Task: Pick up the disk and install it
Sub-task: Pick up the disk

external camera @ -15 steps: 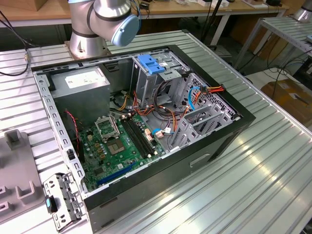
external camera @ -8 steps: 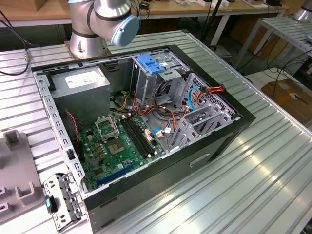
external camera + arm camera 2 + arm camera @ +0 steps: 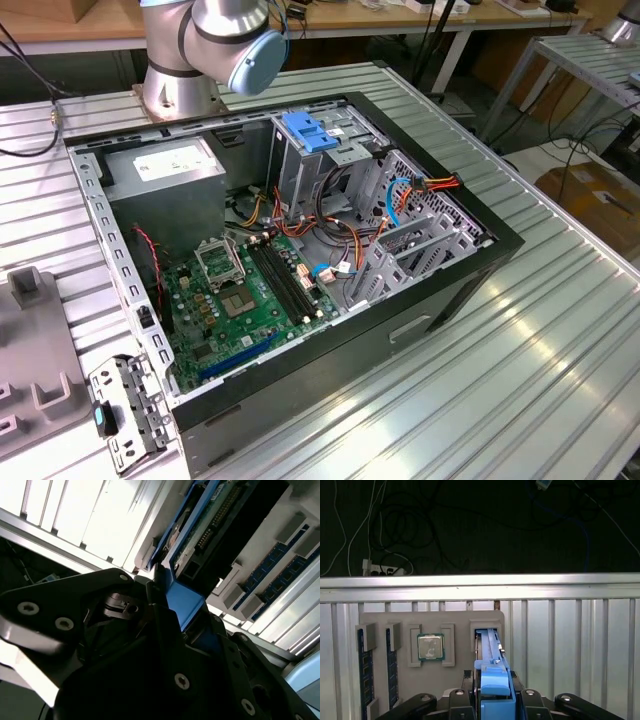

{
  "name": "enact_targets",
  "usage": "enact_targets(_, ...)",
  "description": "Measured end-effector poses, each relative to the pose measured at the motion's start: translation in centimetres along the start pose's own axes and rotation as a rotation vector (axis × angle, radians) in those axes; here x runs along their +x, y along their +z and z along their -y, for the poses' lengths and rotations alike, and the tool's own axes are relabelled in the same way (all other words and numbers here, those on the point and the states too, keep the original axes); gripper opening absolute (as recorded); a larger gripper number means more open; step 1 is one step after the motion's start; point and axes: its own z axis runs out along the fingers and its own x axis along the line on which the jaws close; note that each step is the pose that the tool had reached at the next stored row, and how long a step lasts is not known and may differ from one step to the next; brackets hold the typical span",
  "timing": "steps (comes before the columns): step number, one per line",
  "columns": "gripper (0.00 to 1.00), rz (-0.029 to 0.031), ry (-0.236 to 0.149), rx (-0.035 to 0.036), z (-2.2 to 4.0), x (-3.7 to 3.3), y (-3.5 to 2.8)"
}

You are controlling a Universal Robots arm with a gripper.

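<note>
1. The gripper (image 3: 494, 692) has its fingers closed in on the blue end rail of the disk (image 3: 489, 647). The disk stands on edge in a slot of a grey tray (image 3: 385, 622). The hold is on plastic at 1 end only, so the disk could pivot or slip.
2. A lift that is not straight could jam the disk against the slot walls and drag the tray.
3. A chip (image 3: 430, 646) sits just beside the slot, with 2 memory sticks (image 3: 364, 672) further along. A swinging disk could knock them.
4. In the exterior view, the drive cage (image 3: 300, 180) stands at 12 o'clock in the open case (image 3: 500, 240). Cables (image 3: 330, 215) hang at its 4 o'clock and could snag the disk.
</note>
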Motion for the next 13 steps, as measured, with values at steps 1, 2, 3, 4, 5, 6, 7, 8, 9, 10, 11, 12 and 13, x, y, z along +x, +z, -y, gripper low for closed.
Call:
enact_targets(1,0.37,0.0000,0.000,0.0006,-0.01,0.00,0.13)
enact_targets(2,0.37,0.0005,0.000,0.0009,-0.02,0.01,0.39)
enact_targets(3,0.37,0.0011,0.000,0.0008,-0.03,0.02,0.59)
enact_targets(4,0.37,0.0016,0.000,0.0008,-0.04,0.03,0.78)
enact_targets(5,0.37,0.0018,0.000,0.0007,-0.04,0.04,0.93)
enact_targets(6,0.37,0.0018,0.000,0.0006,-0.04,0.04,0.93)
enact_targets(7,0.38,0.0017,0.000,0.0005,-0.04,0.04,0.93)
enact_targets(8,0.38,0.0018,0.000,0.0007,-0.04,0.04,0.95)
enact_targets(9,0.38,0.0018,0.000,0.0008,-0.04,0.04,0.95)
enact_targets(10,0.45,0.0018,0.000,0.0007,-0.04,0.04,0.96)
enact_targets(11,0.45,0.0021,0.000,0.0012,-0.04,0.03,1.04)
enact_targets(12,0.45,0.0020,0.000,0.0012,-0.05,0.03,1.16)
enact_targets(13,0.45,0.0019,0.000,0.0009,-0.06,0.03,1.48)
